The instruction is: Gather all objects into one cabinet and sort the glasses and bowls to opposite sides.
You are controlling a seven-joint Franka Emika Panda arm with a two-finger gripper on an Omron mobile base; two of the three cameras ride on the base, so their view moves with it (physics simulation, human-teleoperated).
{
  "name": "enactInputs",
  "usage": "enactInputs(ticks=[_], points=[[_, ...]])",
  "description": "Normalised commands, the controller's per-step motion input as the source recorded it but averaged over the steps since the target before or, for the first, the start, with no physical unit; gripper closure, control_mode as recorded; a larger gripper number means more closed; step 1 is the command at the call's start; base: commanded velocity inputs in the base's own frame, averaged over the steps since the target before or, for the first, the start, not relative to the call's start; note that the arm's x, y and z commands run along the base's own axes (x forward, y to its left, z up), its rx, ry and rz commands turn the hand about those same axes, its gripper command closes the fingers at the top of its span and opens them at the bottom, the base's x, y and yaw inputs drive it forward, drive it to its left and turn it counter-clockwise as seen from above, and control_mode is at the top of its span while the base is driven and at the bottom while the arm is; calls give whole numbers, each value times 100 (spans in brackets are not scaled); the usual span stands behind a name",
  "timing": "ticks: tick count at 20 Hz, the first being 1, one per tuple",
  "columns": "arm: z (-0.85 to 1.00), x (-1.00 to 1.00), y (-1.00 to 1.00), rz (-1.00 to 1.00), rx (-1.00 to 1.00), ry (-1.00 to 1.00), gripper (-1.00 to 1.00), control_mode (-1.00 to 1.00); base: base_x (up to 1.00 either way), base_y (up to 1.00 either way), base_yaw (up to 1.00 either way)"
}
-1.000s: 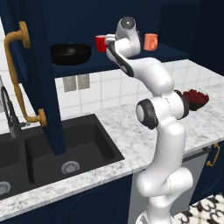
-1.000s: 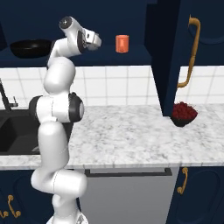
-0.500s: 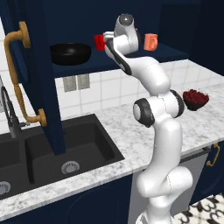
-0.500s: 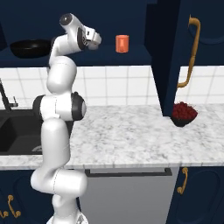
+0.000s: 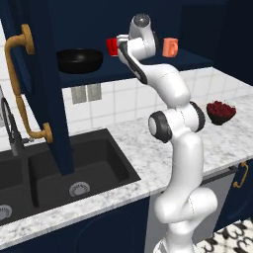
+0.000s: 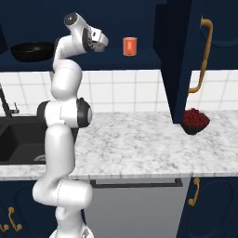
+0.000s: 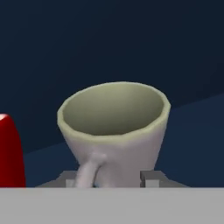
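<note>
The navy cabinet stands open, and its shelf (image 5: 148, 66) holds a bowl, two cups and a mug. A wide black bowl (image 5: 79, 60) (image 6: 32, 50) sits at the left end. The red cup (image 5: 112, 46) (image 7: 8, 151) stands just left of my hand, and the orange mug (image 5: 170, 47) (image 6: 129, 46) is to the right. My gripper (image 6: 103, 42) (image 7: 109, 179) reaches into the shelf. The pale grey cup (image 7: 113, 127) stands upright between its fingertips (image 7: 151, 177), which press against its base on both sides. My hand hides that cup in the left base view.
The left cabinet door (image 5: 49, 99), with its brass handle (image 5: 20, 89), hangs open over the double sink (image 5: 74, 173). The right door (image 6: 181, 60) swings out above a dark bowl of red berries (image 6: 195, 121) on the marble counter (image 6: 139, 144). A faucet (image 5: 10, 123) is at far left.
My elbow has drawn slightly in toward the cabinet and the hand has edged a little further onto the shelf. The bowl and orange mug have not moved, but the red cup has shifted slightly.
</note>
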Motion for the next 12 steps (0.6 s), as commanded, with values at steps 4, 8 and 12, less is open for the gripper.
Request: enactInputs(ticks=[4,8,12], points=[[-20,0,-30,0,0,-3,100,-100,0,0,0],[-5,0,-30,0,0,-4,100,-100,0,0,0],[0,0,-38,0,0,-8,100,-100,0,0,0]])
